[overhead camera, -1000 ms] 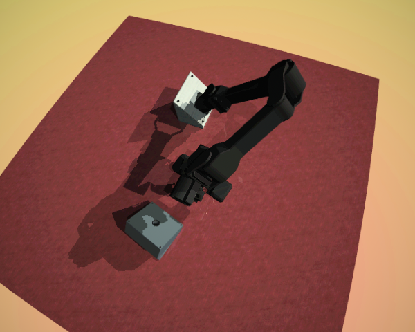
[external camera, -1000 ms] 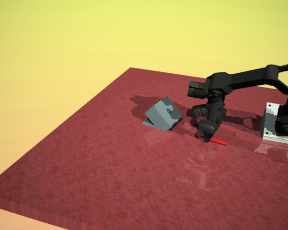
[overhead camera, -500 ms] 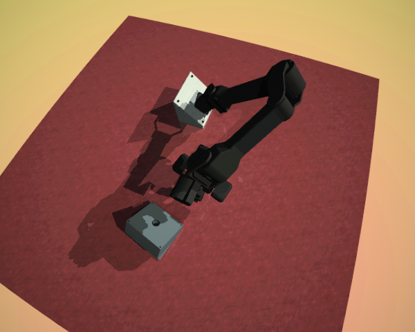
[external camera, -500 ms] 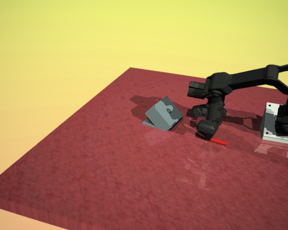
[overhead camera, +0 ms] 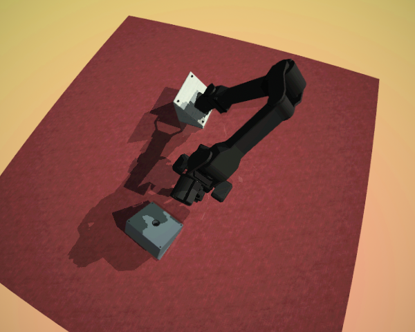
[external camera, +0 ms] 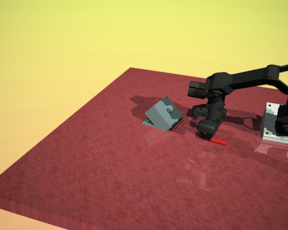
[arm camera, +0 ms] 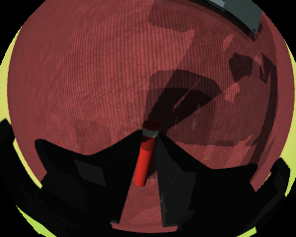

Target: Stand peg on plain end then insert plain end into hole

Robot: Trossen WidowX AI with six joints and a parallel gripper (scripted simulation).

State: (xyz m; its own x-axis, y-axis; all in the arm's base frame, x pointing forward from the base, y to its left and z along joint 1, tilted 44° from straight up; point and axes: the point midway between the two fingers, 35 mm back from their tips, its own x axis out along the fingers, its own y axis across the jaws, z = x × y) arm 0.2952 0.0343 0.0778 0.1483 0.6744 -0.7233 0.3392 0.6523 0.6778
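The red peg [external camera: 219, 142] [arm camera: 144, 165] lies on its side on the table. In the wrist view its white band, in shadow, is at the end between the fingertips; its plain end points toward the robot's base. My gripper [external camera: 209, 138] [arm camera: 149, 135] points down and is shut on the peg close to the banded end. The sloped panel [overhead camera: 164, 232] [external camera: 174, 117] is a grey block with one round hole [overhead camera: 155, 223] [external camera: 168, 110] in its tilted face; nothing is in the hole. In the top view the arm hides the peg and the fingertips.
The panel stands just beyond the gripper, and its edge [arm camera: 244, 16] shows at the top of the wrist view. The arm's white base plate [overhead camera: 189, 86] [external camera: 269, 119] stands on the red table [overhead camera: 272, 232] [external camera: 89, 173], on the other side of the gripper from the panel.
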